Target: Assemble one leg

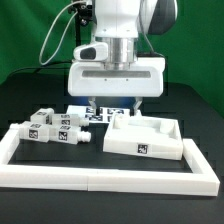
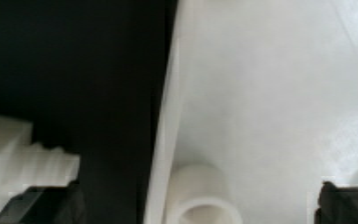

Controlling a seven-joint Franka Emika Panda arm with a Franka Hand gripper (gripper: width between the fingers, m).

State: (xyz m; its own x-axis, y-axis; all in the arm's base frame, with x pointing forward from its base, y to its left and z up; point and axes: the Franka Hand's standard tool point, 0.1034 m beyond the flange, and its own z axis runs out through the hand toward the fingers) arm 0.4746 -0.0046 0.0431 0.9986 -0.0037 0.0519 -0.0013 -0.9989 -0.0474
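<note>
Several white legs (image 1: 55, 128) with black-and-white tags lie in a cluster on the black table at the exterior view's left. My gripper (image 1: 115, 105) hangs behind them, above the back edge of the large white square panel (image 1: 145, 135), open and empty. In the wrist view the gripper (image 2: 190, 200) is wide open, with its dark fingertips (image 2: 34, 200) at both sides. The panel's white surface (image 2: 274, 90) fills the right part of the space between them. A rounded white form (image 2: 202, 205) shows low between the fingertips; I cannot tell what it is. A ribbed white leg end (image 2: 16, 150) lies outside one finger.
The marker board (image 1: 100, 114) lies flat under the gripper at the back. A low white frame (image 1: 100, 182) borders the table's front and the exterior view's left. A green curtain forms the backdrop.
</note>
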